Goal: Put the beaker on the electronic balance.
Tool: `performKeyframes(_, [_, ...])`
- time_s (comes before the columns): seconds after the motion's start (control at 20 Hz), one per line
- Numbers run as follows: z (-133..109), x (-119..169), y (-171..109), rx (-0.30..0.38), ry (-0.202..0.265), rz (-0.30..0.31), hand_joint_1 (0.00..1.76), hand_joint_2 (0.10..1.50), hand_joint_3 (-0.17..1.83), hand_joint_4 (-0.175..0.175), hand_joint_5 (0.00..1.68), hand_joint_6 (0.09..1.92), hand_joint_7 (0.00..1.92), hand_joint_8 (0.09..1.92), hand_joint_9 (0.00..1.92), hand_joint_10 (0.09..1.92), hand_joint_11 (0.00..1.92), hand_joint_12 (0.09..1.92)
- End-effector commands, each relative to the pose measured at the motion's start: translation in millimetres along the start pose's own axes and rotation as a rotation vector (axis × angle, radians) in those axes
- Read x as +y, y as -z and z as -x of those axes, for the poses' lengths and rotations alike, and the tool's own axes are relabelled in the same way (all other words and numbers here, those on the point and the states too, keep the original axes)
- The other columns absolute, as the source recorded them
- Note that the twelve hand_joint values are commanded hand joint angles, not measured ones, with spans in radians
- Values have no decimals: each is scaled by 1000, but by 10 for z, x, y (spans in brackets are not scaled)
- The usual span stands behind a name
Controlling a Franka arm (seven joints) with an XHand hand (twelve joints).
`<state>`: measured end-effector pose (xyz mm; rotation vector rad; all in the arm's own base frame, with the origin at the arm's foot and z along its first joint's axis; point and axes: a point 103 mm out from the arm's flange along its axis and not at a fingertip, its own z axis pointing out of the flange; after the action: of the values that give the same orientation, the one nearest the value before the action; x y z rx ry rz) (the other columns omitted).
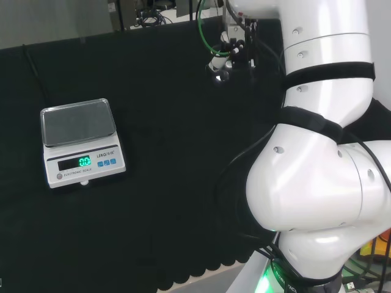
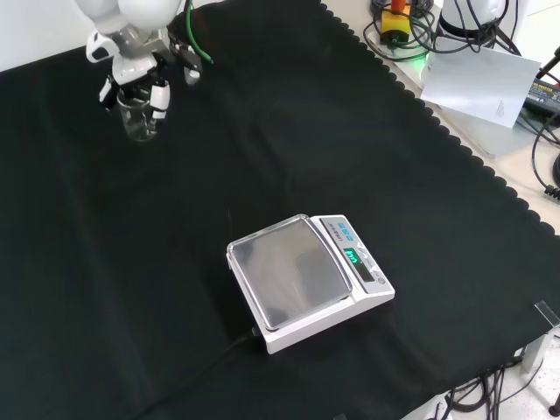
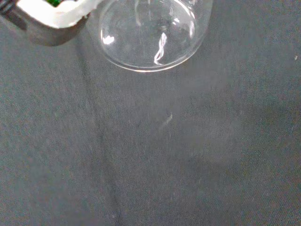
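Closest to the wrist camera, the clear glass beaker (image 3: 150, 33) fills the upper middle of that frame, its round base edge bright against the black cloth (image 3: 164, 155), with a blurred white and dark part of the hand (image 3: 51, 19) at the upper left beside it.

From the front view, the beaker (image 2: 138, 115) sits at the upper left of the frame, upright, with the hand (image 2: 140, 74) coming down from the top edge. White and black fingers (image 2: 160, 96) reach down on either side of the glass and appear curled round its upper part; whether its base touches the cloth cannot be told.

At the lower middle of the front view stands the electronic balance (image 2: 308, 278), white with a bare metal pan and a lit green display on its right-hand side. It is well apart from the beaker, with open cloth between them.

Seen from the head view, the balance (image 1: 80, 141) lies at the left middle of the frame, while the hand (image 1: 227, 56) hangs at the upper middle, just left of the arm's large white links (image 1: 317, 159).
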<state>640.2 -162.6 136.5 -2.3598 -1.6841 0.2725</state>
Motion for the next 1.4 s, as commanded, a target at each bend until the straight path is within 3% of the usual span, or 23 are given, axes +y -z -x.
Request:
performKeyframes(0.05, [-72, -150, 278, -6, 8, 37, 1099, 1072, 226, -130, 849, 1240, 823, 1418, 1277, 925, 1508, 742])
performKeyframes(0.35, [-234, -248, 347, -21, 35, 38, 1102, 1058, 251, -133, 853, 1238, 831, 1420, 1275, 932, 1503, 750])
performKeyframes(0.6, [-716, -478, 408, -48, 126, 37, 1106, 1017, 326, -138, 863, 1237, 843, 1421, 1274, 941, 1494, 764])
performKeyframes(1.0, [-2192, -1434, 460, -72, 416, 28, 1113, 959, 429, -144, 881, 1232, 863, 1422, 1303, 923, 1489, 775])
performKeyframes(1.25, [-2917, -2061, 332, -113, 561, 11, 1114, 952, 441, -146, 885, 1230, 870, 1424, 1311, 915, 1488, 777])
performKeyframes(1.4, [-3206, -2350, 221, -134, 626, -1, 1117, 939, 460, -149, 890, 1226, 876, 1422, 1318, 903, 1487, 780])
